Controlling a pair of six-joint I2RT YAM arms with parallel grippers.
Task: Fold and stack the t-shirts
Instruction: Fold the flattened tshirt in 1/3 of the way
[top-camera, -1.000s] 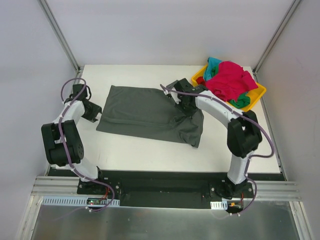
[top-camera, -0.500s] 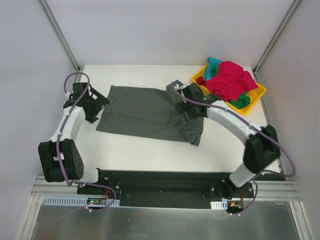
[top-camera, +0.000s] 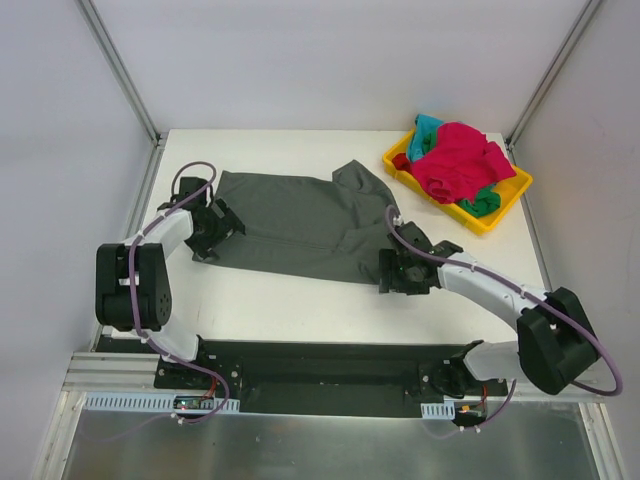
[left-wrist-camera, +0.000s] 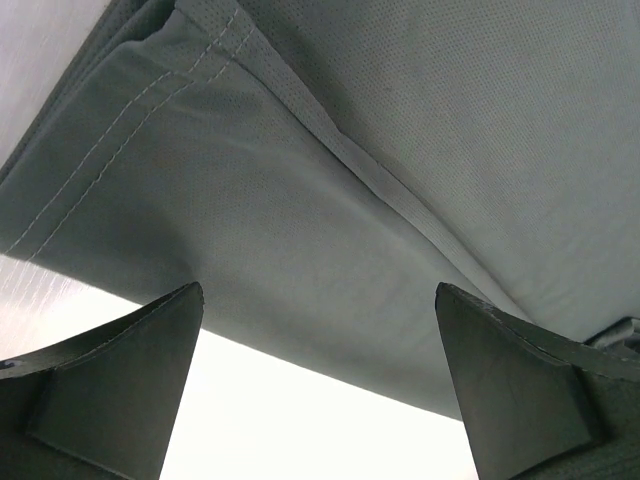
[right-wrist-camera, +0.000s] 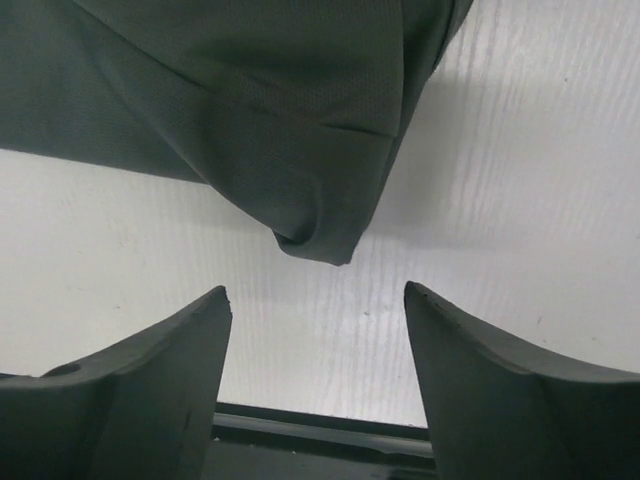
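While the right tool (top-camera: 397, 271) hangs wide and empty by the near right corner of the dark shirt (top-camera: 290, 225), the left tool (top-camera: 214, 231), wide and empty too, is at its left edge. Each should pinch its edge evenly. More shirts (top-camera: 455, 160) lie in the far right tray (top-camera: 503, 214).

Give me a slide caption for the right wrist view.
Open right end effector above the table, facing a bunched corner of the olive-grey t-shirt.
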